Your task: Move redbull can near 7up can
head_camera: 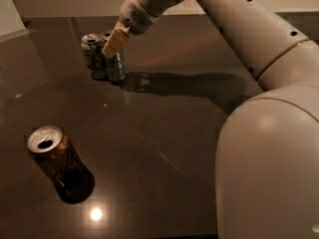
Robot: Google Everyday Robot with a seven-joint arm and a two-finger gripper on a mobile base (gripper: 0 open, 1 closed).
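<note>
Redbull can stands right under the end effector, tight against the 7up can

We see the end effector point(114, 41) at the far left of the desk point(169, 133), reaching down from the upper right onto the top of the redbull can point(116, 67). The can lies straight below it, upright, with its long axis vertical and its base seemingly on the desk. We cannot tell whether the end effector grips the can or has let go, since its tan tip covers the can's upper rim. The 7up can point(93, 59) stands just to the left of the redbull can, also upright, touching it or very nearly so. In our judgement the placing is as good as done, and the coming move turns on leaving straight up along the can's axis, because any sideways drift to the left would push one can into the other. The brown can point(56, 162) stands well apart, near the front
</note>
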